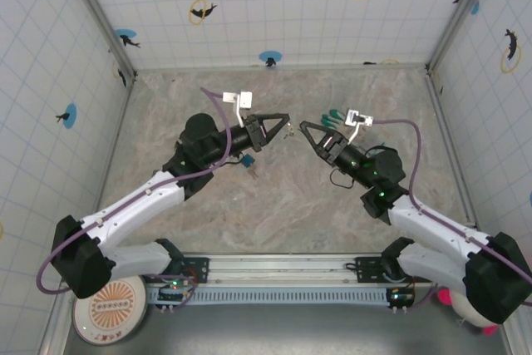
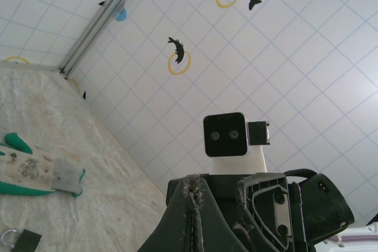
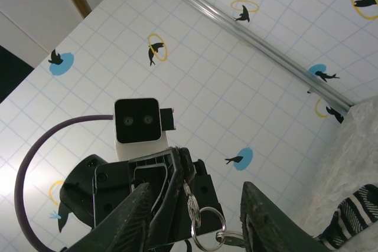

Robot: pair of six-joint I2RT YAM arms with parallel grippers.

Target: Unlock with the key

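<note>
Table [image 1: 274, 205]: beige marbled surface, enclosed by white tiled walls [image 1: 274, 14] bearing dolphin decals. A green-and-white glove [image 2: 35, 169] lies flat on the table, with a small padlock [image 2: 19, 240] near it, not touching.

Left hand [image 1: 283, 120]: closed tight, gripping the key [image 3: 192, 205] at its fingertips, near the middle of the table. A key ring [image 3: 209, 227] hangs from the key.

Right hand [image 1: 306, 128]: partly open, facing the left hand tip to tip. Its fingers [image 3: 139, 216] stand just short of the key and ring, holding nothing
</note>
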